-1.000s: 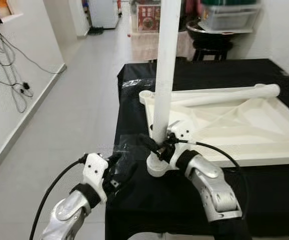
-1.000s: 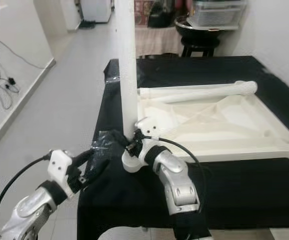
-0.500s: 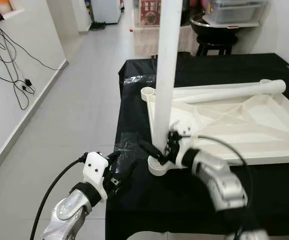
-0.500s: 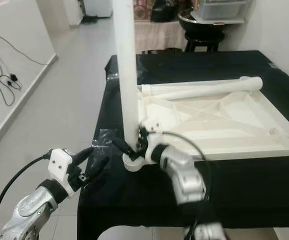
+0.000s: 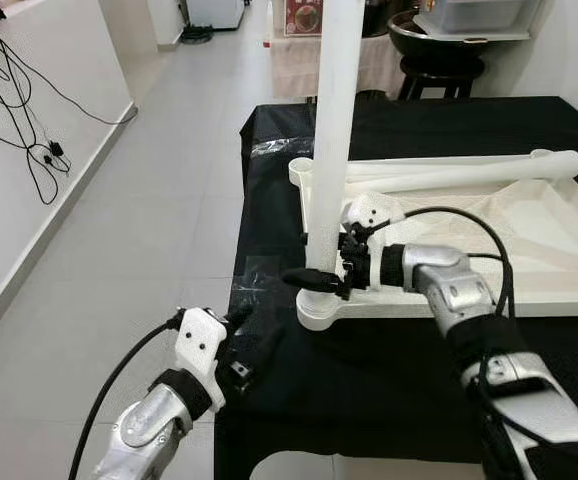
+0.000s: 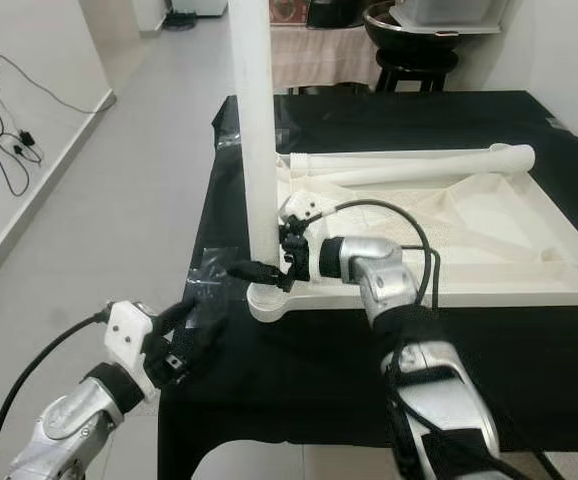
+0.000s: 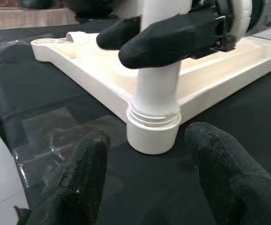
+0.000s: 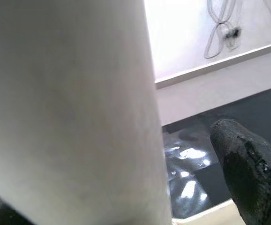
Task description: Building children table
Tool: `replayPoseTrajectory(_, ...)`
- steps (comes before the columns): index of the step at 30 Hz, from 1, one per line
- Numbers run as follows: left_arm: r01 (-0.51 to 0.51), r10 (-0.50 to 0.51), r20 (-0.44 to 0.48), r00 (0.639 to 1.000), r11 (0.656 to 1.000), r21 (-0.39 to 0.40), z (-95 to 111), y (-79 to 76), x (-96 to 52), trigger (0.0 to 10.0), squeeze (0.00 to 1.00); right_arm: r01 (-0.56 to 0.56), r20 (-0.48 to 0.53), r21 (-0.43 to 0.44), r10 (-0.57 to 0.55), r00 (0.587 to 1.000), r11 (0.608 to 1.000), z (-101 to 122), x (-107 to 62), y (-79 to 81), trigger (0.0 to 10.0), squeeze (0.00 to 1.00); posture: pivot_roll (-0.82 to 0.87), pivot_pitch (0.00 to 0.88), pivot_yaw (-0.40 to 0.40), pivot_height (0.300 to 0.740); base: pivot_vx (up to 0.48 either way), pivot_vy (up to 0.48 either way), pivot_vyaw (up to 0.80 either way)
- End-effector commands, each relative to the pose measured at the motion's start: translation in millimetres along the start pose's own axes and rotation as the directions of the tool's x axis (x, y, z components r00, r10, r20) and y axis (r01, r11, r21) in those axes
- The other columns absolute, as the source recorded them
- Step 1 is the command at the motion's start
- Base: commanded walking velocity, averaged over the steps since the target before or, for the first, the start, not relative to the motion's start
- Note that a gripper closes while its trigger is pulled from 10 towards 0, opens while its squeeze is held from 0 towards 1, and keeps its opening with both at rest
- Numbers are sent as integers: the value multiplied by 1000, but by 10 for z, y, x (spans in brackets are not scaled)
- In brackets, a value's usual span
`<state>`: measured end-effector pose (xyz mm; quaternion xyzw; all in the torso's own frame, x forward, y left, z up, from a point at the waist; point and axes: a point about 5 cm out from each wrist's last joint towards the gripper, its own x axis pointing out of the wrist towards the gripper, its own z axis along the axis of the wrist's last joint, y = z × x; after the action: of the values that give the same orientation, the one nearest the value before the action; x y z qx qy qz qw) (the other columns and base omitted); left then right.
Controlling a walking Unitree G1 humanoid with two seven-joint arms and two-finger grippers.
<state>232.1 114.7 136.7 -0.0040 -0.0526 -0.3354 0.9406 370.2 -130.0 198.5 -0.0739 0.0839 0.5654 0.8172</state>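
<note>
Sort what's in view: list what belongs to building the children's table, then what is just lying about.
Belongs to the job:
- upturned white tabletop
- upright leg standing in its corner socket
- loose leg lying across the tabletop
- right tool, its fingers around the upright leg
- left tool, open near the corner

Just lying about:
- black cloth
- wall cables
- black stool

No text, label, brand, number or sign can be read in any of the views. At the top of the left eye view, just left of centre, a red poster-like panel [image 5: 307, 17] stands in the background, but whatever is printed on it is too small and blurred to make out.
</note>
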Motion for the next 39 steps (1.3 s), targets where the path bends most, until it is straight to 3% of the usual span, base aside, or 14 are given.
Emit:
replayPoseTrajectory(1, 13, -13, -36, 999, 1000, 3, -28, -26, -40, 10000, 0, -27, -27, 10, 27, 999, 1000, -46, -14, -10, 10000, 0, -21, 131, -4, 740, 0, 0, 0)
replayPoseTrajectory(4, 3, -3, -52, 999, 1000, 1, -34, -42, -61, 10000, 0, -33, -52, 30, 35, 998, 999, -94, -71, -42, 10000, 0, -20, 131, -3, 740, 0, 0, 0)
replayPoseTrajectory(5, -1, 1, -55, 998, 1000, 0, -35, -48, -66, 10000, 0, -44, -59, 44, 46, 997, 998, -123, -104, -53, 9255, 0, -20, 131, -3, 740, 0, 0, 0)
replayPoseTrajectory(6, -4, 4, -56, 998, 1000, -3, -39, -49, -69, 10000, 0, -48, -59, 57, 52, 997, 997, -150, -138, -61, 2824, 0, -22, 130, 2, 740, 0, 0, 0)
replayPoseTrajectory(7, -4, 4, -56, 998, 1000, -3, -39, -49, -69, 10000, 0, -48, -59, 57, 52, 997, 997, -150, -138, -61, 2824, 0, -22, 130, 2, 740, 0, 0, 0)
replayPoseTrajectory(8, -6, 5, -54, 999, 1000, -8, -42, -49, -70, 10000, 0, -49, -53, 72, 53, 997, 996, -174, -167, -74, 0, 0, -23, 130, 2, 740, 0, 0, 0)
replayPoseTrajectory(14, -11, 10, -53, 999, 1000, -14, -43, -32, -76, 10000, 0, -47, -26, 105, 50, 998, 993, -269, -261, -85, 0, 0, -35, 129, 17, 740, 0, 0, 0)
replayPoseTrajectory(26, -33, 32, -51, 998, 999, -13, -43, 35, -96, 10000, 0, 152, 66, 99, -158, 985, 983, -535, -522, -27, 0, 0, -66, 134, 27, 740, 0, 0, 0)
replayPoseTrajectory(27, -37, 36, -52, 998, 999, -11, -47, 69, -112, 10000, 0, 408, 5, 117, -412, 911, 905, -733, -315, 160, 0, 0, -76, 130, 34, 740, 0, 0, 0)
replayPoseTrajectory(28, -39, 39, -53, 998, 999, -9, -49, 93, -123, 10000, 0, 611, -37, 121, -612, 790, 782, -833, -279, 318, 0, 0, -76, 130, 34, 740, 0, 0, 0)
replayPoseTrajectory(30, -39, 39, -53, 998, 999, -9, -49, 93, -123, 10000, 0, 611, -37, 121, -612, 790, 782, -833, -279, 318, 0, 0, -76, 130, 34, 740, 0, 0, 0)
replayPoseTrajectory(31, -41, 40, -54, 998, 999, -7, -54, 118, -126, 10000, 0, 713, -69, -23, -713, 698, 700, -834, -265, 544, 0, 0, -84, 129, 57, 740, 0, 0, 0)
replayPoseTrajectory(33, -34, 34, -57, 998, 999, -10, -62, 138, -110, 10000, 0, 744, -82, -22, -743, 665, 668, -839, -263, 610, 0, 0, -96, 104, 63, 740, 0, 0, 0)
replayPoseTrajectory(39, -40, 40, -51, 998, 999, 1, -72, 164, -72, 10000, 0, 667, -70, 22, -665, 744, 744, -771, -136, 600, 0, 0, -86, 101, 43, 740, 0, 0, 0)
